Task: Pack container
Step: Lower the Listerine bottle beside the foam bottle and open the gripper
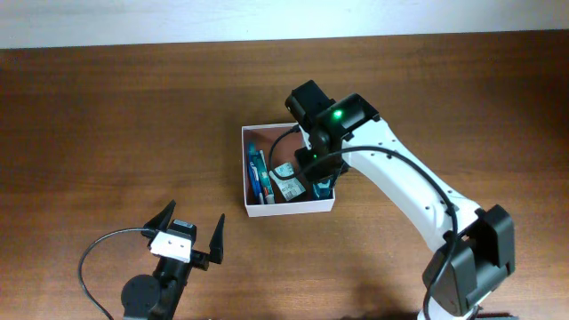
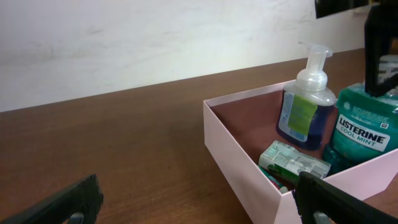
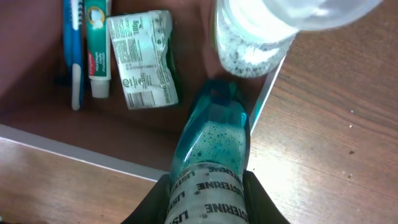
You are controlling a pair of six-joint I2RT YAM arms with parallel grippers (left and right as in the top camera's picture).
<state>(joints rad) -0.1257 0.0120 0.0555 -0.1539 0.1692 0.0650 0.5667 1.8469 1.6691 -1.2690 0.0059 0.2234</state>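
From above, the container [image 1: 289, 210] sits near the middle of the brown table [image 1: 107, 116], a square white-walled box with a reddish-brown floor. A blue toothbrush [image 1: 257, 173] lies along its left side, with a green and white packet [image 1: 284, 171] just beside it. The right arm [image 1: 400, 176] reaches in from the lower right, and the right gripper [image 1: 318, 173] is above the right half of the box, over a teal Listerine bottle [image 1: 324, 188]. The left gripper [image 1: 188, 233] hangs well apart from the box, toward the lower left over bare wood, its fingers spread wide with nothing between them

Seen from the left wrist, the box is ahead and to the right, its near corner pointing at the camera. A foam soap pump bottle [image 2: 305, 106] stands upright against the far wall. The Listerine bottle stands upright beside it at the right edge, its Cool Mint label facing out, and a dark finger of the other arm comes down onto its top. The packet lies on the floor in front of both bottles

Looking down from the right wrist, the two dark fingers [image 3: 261, 200] pinch the Listerine bottle by its upper part, one on each side. Its base is in the corner of the box next to the white wall. The soap bottle is a blur at the top. To the left lie the packet, a toothpaste tube [image 3: 97, 50] and the toothbrush, side by side on the floor
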